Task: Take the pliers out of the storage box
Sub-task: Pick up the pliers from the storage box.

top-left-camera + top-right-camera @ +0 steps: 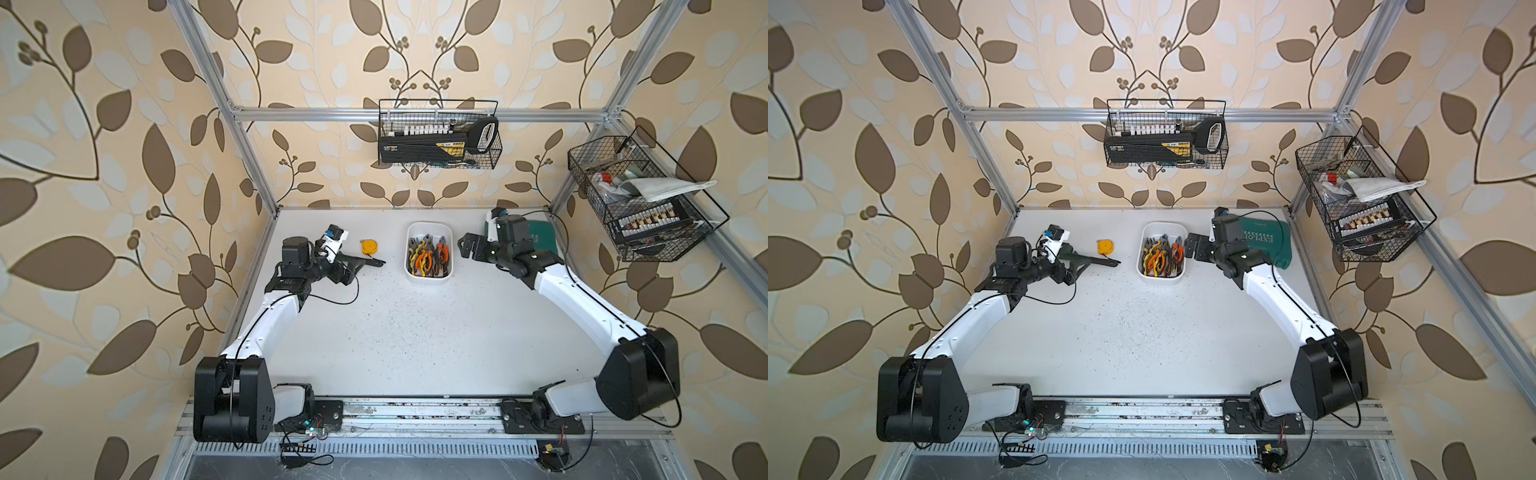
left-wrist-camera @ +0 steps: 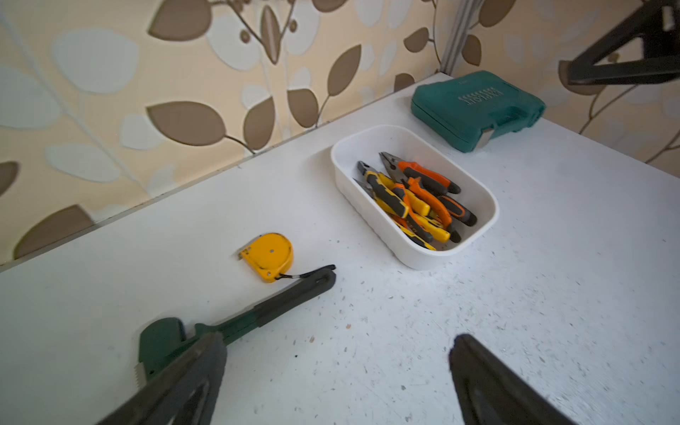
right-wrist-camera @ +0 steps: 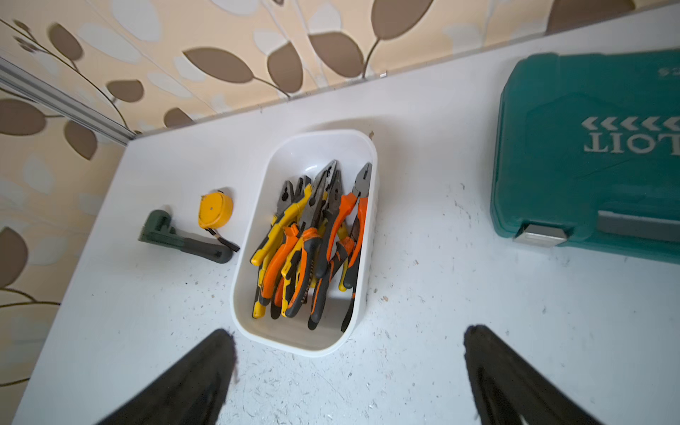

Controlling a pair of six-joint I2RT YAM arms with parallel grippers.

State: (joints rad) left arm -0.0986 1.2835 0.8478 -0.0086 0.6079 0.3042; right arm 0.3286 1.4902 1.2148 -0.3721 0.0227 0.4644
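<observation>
Pliers (image 1: 429, 258) heaped in storage box (image 1: 428, 229), 12 o'clock on table (image 1: 415, 332). My right gripper (image 3: 349, 333) just beside box at its 3 o'clock, jaws wide, empty. My left gripper (image 2: 338, 340) at 9 o'clock, well apart, wide, empty.

Storage box (image 1: 429, 279) open above; bare table (image 1: 415, 340) nearside; tool case (image 1: 1268, 245) right, tape measure (image 1: 368, 247) left
</observation>
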